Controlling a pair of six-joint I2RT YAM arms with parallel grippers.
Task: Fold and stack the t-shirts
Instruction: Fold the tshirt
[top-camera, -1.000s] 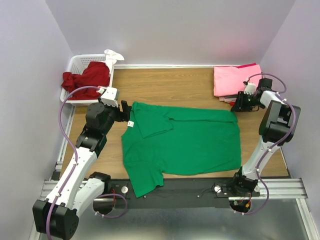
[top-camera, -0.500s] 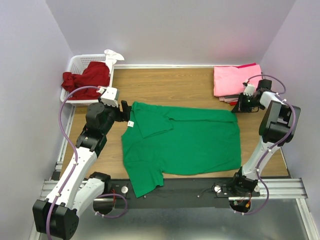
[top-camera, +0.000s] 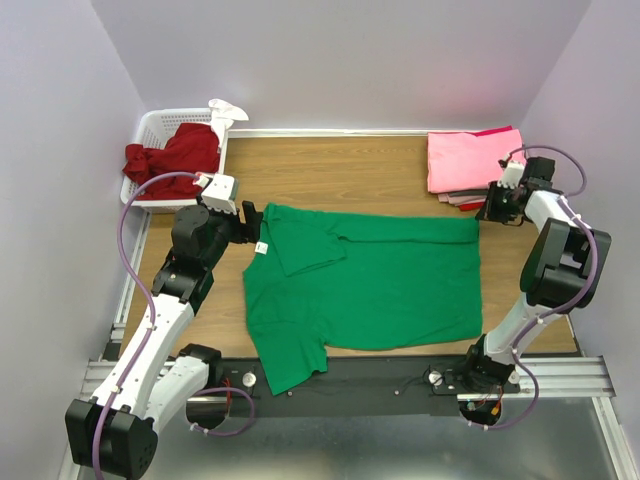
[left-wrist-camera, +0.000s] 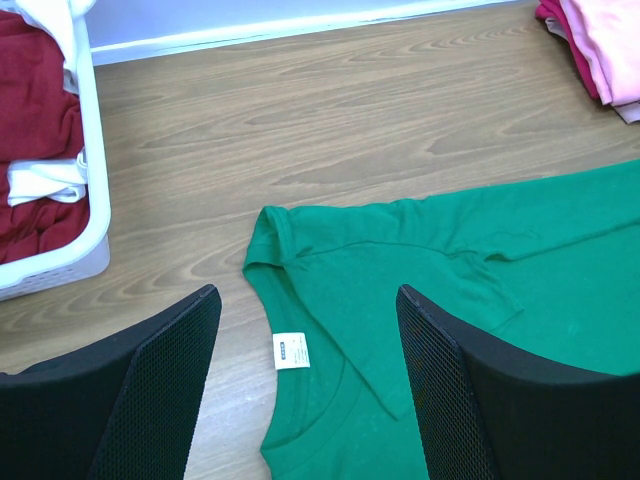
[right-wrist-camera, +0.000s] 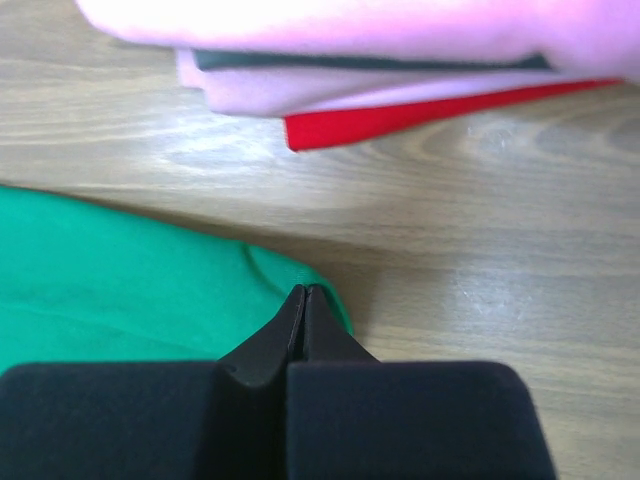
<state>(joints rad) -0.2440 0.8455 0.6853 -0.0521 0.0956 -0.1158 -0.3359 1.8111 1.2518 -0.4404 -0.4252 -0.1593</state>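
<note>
The green t-shirt (top-camera: 380, 285) lies flat on the table (top-camera: 380, 165), the wide-open, empty fingers of the left gripper (left-wrist-camera: 305, 300) hovering well above it near the collar. The basket (left-wrist-camera: 88, 190) with the dark red t-shirt (left-wrist-camera: 35, 120) is to their left. The right gripper (right-wrist-camera: 304, 292) is closed tight at the shirt's corner, though whether it pinches cloth is unclear. The folded pink t-shirts (right-wrist-camera: 330, 30) lie just beyond.

Bright, even light; soft shadows — pink t-shirts (right-wrist-camera: 330, 25) blurred close-up.

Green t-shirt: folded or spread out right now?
Spread out. The green t-shirt lies flat across the table, with only one sleeve and the far side turned in over the body.
</note>
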